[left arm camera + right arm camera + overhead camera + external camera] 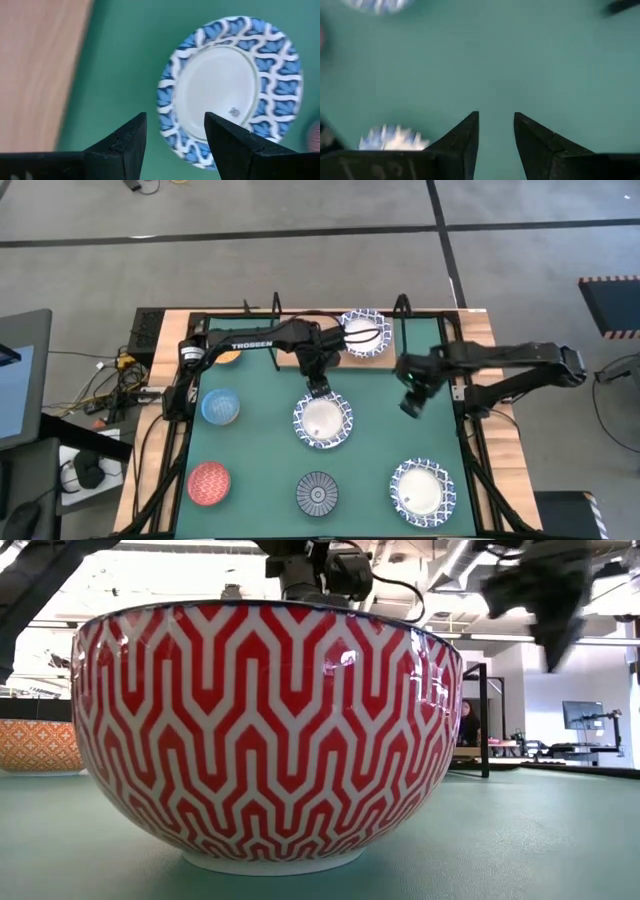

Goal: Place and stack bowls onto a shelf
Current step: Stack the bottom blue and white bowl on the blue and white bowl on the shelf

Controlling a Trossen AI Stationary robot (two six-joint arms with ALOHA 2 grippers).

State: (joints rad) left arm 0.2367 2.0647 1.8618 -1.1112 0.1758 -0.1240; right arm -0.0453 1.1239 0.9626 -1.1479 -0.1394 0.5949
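A large white bowl with a blue patterned rim (322, 421) (230, 90) rests on its base in the middle of the green mat. My left gripper (318, 388) (175, 131) hangs open over its far rim, fingers pointing down, clear of it. My right gripper (410, 405) (496, 125) hovers open over bare mat to that bowl's right. A second large bowl (363, 333) stands on the wooden shelf (320, 317) at the far edge. A third large bowl (422, 489) sits near right. The small bowls on the mat are light blue (220, 407), red (209, 483) (265, 730) and dark striped (317, 493).
A yellow-orange bowl (228, 357) (40, 745) sits half hidden under my left arm at the far left. The shelf's black wire uprights (401, 308) rise at the far edge. Bare green mat (390, 440) lies between the middle bowl and the near-right bowl.
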